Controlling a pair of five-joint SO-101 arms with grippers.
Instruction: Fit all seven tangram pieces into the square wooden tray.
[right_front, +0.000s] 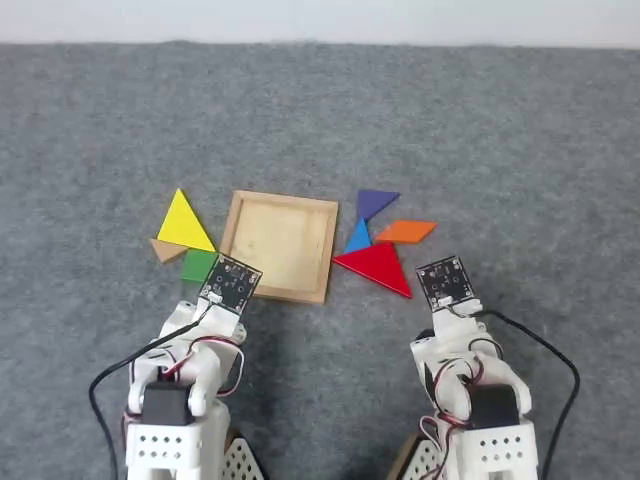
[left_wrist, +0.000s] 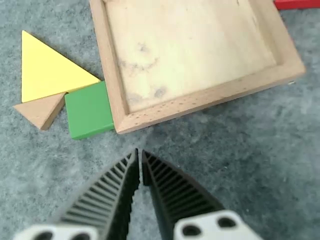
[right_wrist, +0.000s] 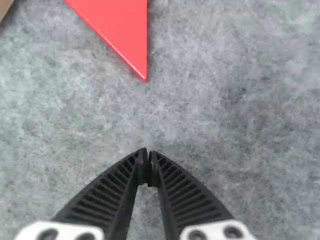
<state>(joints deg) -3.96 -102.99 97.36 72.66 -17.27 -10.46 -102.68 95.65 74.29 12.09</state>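
The square wooden tray (right_front: 234, 232) lies mid-table with nothing in it, its rim (left_wrist: 200, 102) close ahead of my left gripper (left_wrist: 139, 156), which is shut just short of the tray's near corner. Left of the tray lie a yellow triangle (right_front: 183, 222), a plain wooden triangle (right_front: 165, 249) and a green square (right_front: 198, 264); the green square (left_wrist: 88, 110) touches the tray's side. Right of the tray sit a red triangle (right_front: 376, 266), blue triangle (right_front: 358, 238), purple piece (right_front: 375, 203) and orange piece (right_front: 405, 231). My right gripper (right_wrist: 148, 154) is shut over bare carpet, a little short of the red triangle's tip (right_wrist: 141, 74).
Grey carpet (right_front: 450, 130) covers the whole table, with wide open room beyond the pieces. Both arm bases (right_front: 170, 420) stand at the near edge, with black cables (right_front: 545, 350) looping beside them.
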